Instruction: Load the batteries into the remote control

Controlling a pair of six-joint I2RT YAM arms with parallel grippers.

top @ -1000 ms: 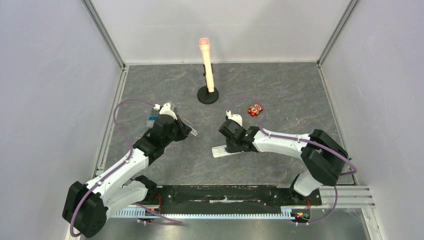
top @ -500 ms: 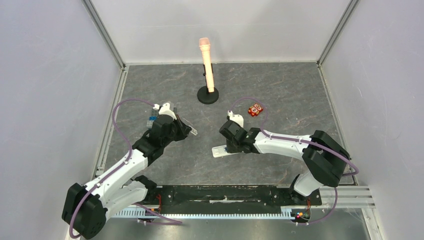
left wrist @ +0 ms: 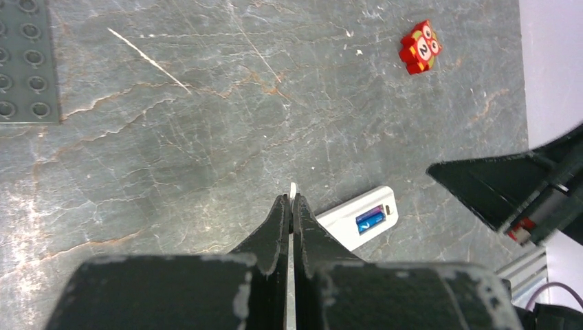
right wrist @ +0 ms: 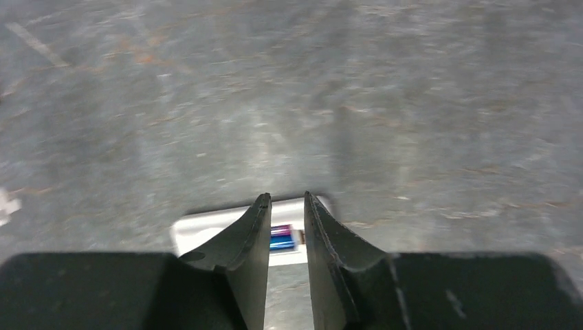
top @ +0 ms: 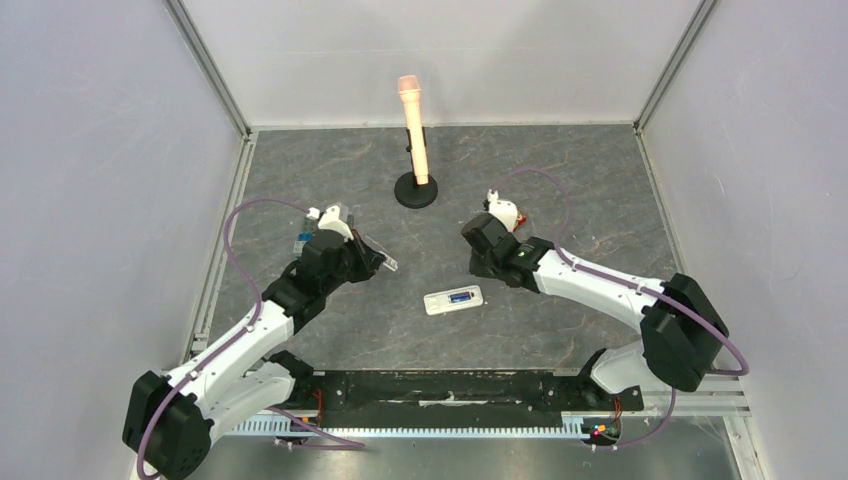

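Fingers of left gripper [left wrist: 290, 199] pressed together, pale sliver [left wrist: 293, 187] at tips, possibly pinched. Fingers of right gripper [right wrist: 287, 199] slightly apart, empty; remote control [top: 440, 303], blue battery [right wrist: 282, 238] seated, lies beyond them.

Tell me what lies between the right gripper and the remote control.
Only bare table, seen from the top view, separates right gripper from remote control.

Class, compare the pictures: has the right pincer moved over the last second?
Yes. In the top view the right pincer has left the remote control, which lies uncovered, and shifted toward the far wall.
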